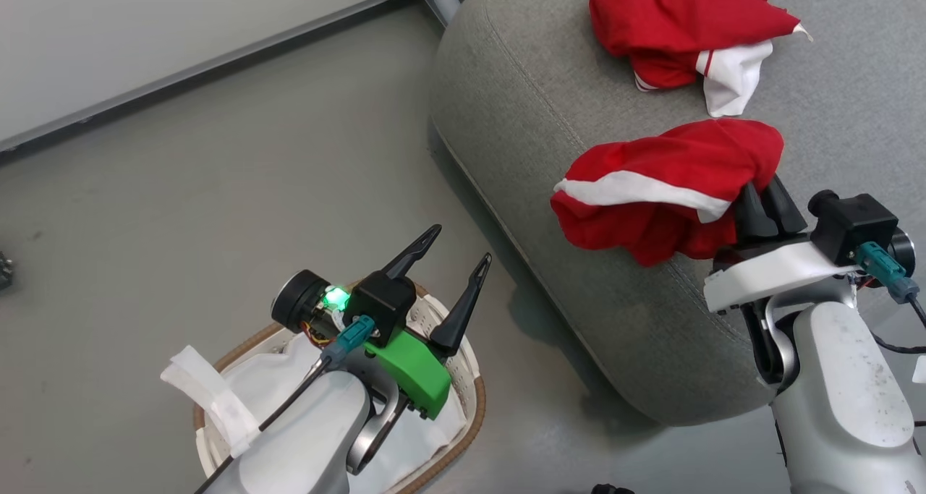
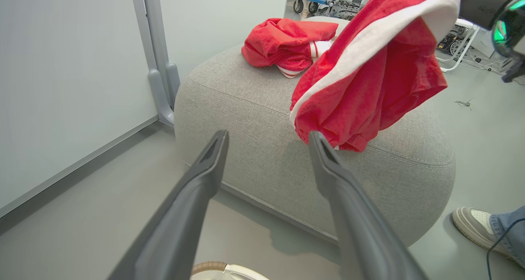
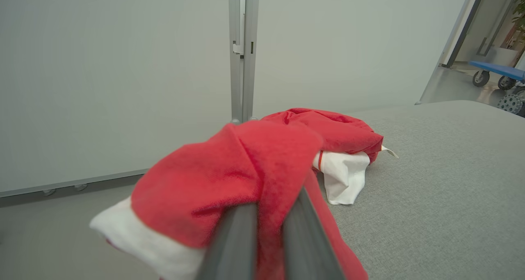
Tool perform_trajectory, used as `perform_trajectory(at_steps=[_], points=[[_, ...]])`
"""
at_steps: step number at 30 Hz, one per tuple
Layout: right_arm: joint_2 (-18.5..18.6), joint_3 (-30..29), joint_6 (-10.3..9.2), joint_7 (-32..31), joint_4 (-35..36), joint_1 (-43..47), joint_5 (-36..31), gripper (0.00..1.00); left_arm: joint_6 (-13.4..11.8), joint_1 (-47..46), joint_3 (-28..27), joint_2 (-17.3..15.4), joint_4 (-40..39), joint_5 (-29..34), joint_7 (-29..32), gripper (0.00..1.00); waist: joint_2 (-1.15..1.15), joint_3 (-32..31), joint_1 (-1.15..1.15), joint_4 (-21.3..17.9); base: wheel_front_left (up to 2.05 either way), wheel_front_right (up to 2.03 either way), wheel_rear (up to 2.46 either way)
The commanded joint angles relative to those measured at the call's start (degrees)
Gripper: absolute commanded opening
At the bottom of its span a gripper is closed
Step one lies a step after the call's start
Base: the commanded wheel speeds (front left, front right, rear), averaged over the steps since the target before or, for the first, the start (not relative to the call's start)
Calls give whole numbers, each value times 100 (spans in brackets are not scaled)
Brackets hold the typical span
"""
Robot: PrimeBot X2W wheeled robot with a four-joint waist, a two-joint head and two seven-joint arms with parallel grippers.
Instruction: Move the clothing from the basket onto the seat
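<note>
Your right gripper (image 1: 763, 201) clamps a red garment (image 1: 665, 190) over the seat (image 1: 579, 103). Your left gripper (image 1: 460, 242) stands spread wide, empty.

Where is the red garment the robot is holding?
At the head view's right, the held garment hangs from the shut right pincer over the seat, nearer than the other red garment lying on it.
</note>
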State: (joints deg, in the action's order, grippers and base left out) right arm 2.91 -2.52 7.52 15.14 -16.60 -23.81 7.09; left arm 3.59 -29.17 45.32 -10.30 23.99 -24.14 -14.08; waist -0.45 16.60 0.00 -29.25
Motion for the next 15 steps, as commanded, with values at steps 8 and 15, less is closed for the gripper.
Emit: perform_trajectory(at_steps=[8,15], points=[[2,-360,-6,1,238,-1033,-207,0,-72,-232,30,-179,-71,133,90,100,45,622,0,16,0,0,0],[222,-899,-6,1,151,-2356,-728,0,-114,-316,52,-240,-194,161,165,100,45,937,0,538,0,0,0]])
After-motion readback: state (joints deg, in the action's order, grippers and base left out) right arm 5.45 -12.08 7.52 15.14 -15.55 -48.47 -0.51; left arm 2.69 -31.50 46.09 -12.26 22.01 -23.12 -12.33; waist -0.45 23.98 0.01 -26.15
